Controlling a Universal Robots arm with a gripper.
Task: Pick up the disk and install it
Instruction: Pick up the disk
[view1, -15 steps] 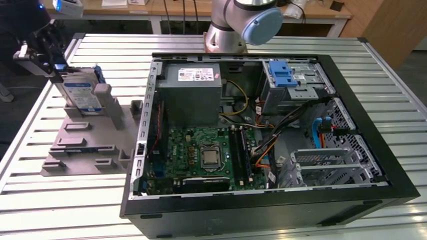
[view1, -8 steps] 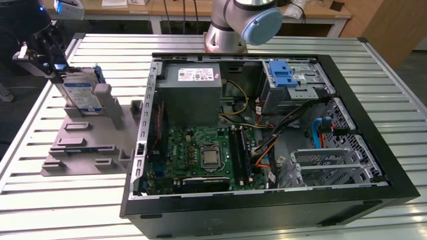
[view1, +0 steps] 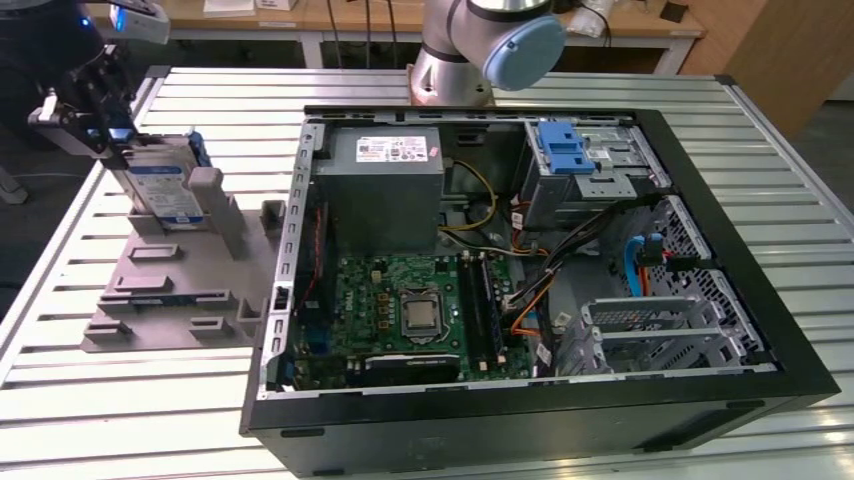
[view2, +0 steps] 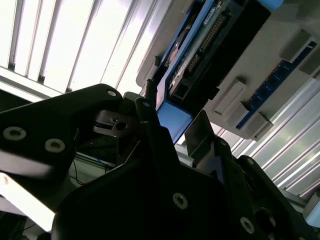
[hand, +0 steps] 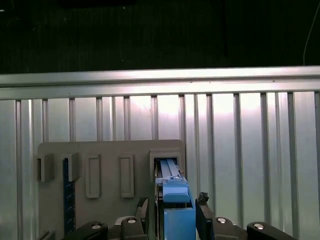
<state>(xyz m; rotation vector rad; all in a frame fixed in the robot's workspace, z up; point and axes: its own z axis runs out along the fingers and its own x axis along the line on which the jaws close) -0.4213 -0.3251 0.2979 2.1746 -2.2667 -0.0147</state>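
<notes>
Grey plastic makes up the holder (view1: 174, 290) that is set near the desk's (view1: 80, 420) left edge, and the disk (view1: 163, 185) is seen standing upright on edge in a slot at the holder's far end. The tool (view1: 114, 135) is placed at the disk's upper end, towards the desk's far left corner. In the first wrist view the disk's blue frame (hand: 175, 200) is seen rising out of the slot straight into the tool, so the two are lined up and at least just beside each other. Whether the tool is clenched on the frame or released cannot be told.

Further right, the open computer case (view1: 534, 430) is laid on its side across the middle of the desk. A blue latch (view1: 571, 150) is seen at its far right corner, with no disk under it.

The task is judged to be at its start: the tool is brought to the disk, but the disk is not yet lifted from the holder, and nothing is yet installed in the case.
</notes>
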